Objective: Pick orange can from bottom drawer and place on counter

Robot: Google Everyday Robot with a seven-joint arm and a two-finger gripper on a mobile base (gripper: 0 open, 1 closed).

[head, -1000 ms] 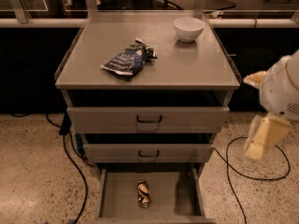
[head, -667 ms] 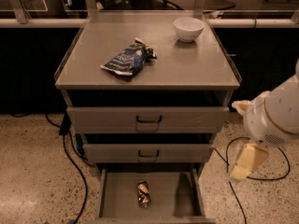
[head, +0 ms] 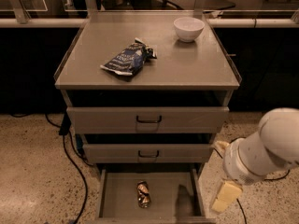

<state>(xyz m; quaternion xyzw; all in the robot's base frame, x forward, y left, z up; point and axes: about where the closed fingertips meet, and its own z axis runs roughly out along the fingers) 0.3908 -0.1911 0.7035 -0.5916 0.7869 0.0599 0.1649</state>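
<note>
The orange can (head: 143, 194) lies on its side on the grey floor of the open bottom drawer (head: 117, 200), near the middle. My gripper (head: 223, 171) hangs at the right of the cabinet, beside the drawer's right wall and above floor level, to the right of the can and apart from it. Its cream fingers (head: 226, 196) stand apart, open and empty. The counter (head: 187, 64) is the flat grey cabinet top above the three drawers.
A dark blue snack bag (head: 127, 58) lies on the counter's left middle and a white bowl (head: 188, 28) stands at its back right. The two upper drawers (head: 148, 120) are shut. Black cables (head: 70, 157) run on the speckled floor at the left.
My arm has come down and to the left, from beside the upper drawers to beside the open bottom drawer. The can, bag and bowl have not moved.
</note>
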